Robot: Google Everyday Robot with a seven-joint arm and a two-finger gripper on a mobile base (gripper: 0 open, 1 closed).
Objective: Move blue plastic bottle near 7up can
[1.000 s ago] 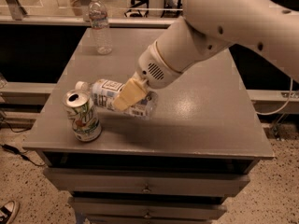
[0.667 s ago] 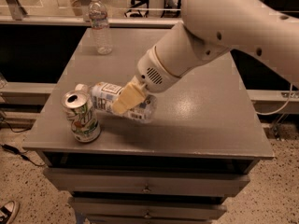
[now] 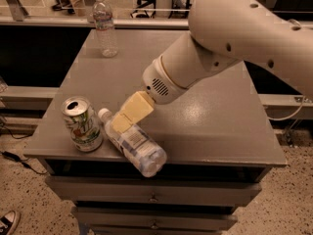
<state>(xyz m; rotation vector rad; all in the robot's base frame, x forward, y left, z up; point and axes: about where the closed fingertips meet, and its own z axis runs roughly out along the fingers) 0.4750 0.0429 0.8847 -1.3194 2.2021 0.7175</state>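
The blue plastic bottle (image 3: 133,142) lies on its side at the front edge of the grey table (image 3: 215,126). Its white cap points to the back left and its base reaches the table edge. The 7up can (image 3: 82,124) stands upright just left of it, almost touching near the cap. My gripper (image 3: 128,115) comes down from the big white arm (image 3: 220,48) and rests over the bottle's shoulder, close behind the cap. It hides part of the bottle's upper end.
A taller slim clear water bottle (image 3: 104,25) stands upright at the table's back left corner. Drawers (image 3: 154,197) sit below the table front. A shoe (image 3: 7,222) shows on the floor at the lower left.
The gripper has opened and let go of the bottle. The bottle has turned from lying crosswise above the table to lying on the table right beside the can.
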